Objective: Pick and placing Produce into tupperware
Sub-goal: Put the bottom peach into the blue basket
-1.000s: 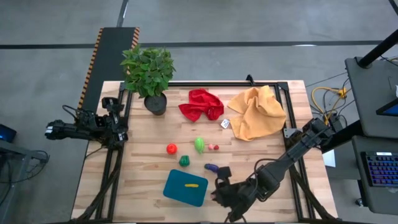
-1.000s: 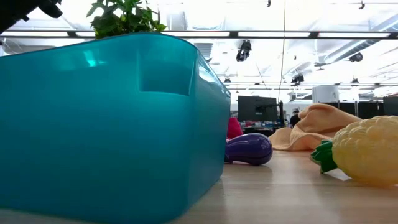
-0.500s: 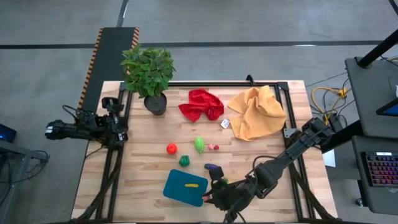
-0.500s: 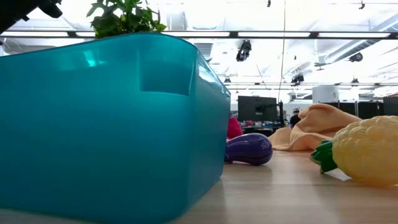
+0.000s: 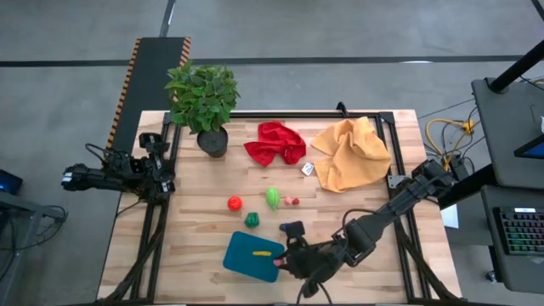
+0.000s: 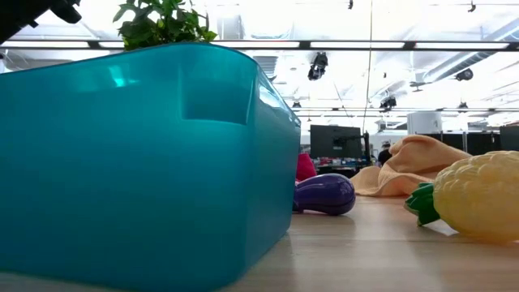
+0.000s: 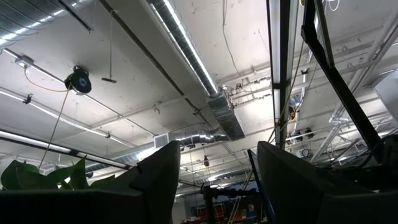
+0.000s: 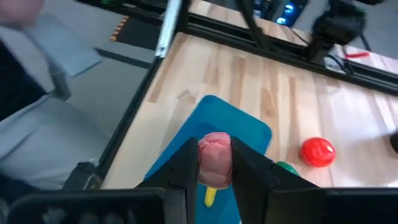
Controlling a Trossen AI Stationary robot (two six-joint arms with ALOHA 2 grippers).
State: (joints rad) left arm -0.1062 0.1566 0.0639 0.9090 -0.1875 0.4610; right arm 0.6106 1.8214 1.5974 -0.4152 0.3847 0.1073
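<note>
The teal tupperware (image 5: 246, 255) sits near the table's near edge with a yellow piece (image 5: 262, 252) lying inside. My right gripper (image 5: 280, 263) hovers over its right rim, shut on a pink toy piece (image 8: 214, 155). On the wood beyond lie a red piece (image 5: 234, 202), a light green one (image 5: 272, 197), a small pink one (image 5: 291, 201), a dark green one (image 5: 252, 219) and a purple one (image 5: 291, 228). The low view shows a pale yellow corn-like piece (image 6: 478, 195) resting on the table. My left gripper (image 7: 217, 180) is open, over the table's left edge, pointing up. My right gripper pinches the pink piece between its two fingers (image 8: 186, 168), which press on its two opposite sides (image 8: 214, 165). The fingers slant down from the table's right side. The piece is lifted clear, above the tupperware's (image 8: 211, 130) right part.
A potted plant (image 5: 204, 102) stands at the far left corner. A red cloth (image 5: 274, 143) and a yellow cloth (image 5: 350, 155) lie bunched along the far side, with a small white tag (image 5: 308, 169) between them. Bare wood shows left of the tupperware.
My right gripper has moved toward the table's left, from beside the tupperware to over its right rim, carrying the pink piece and staying shut on it. The other pieces and the tupperware have stayed in place.
</note>
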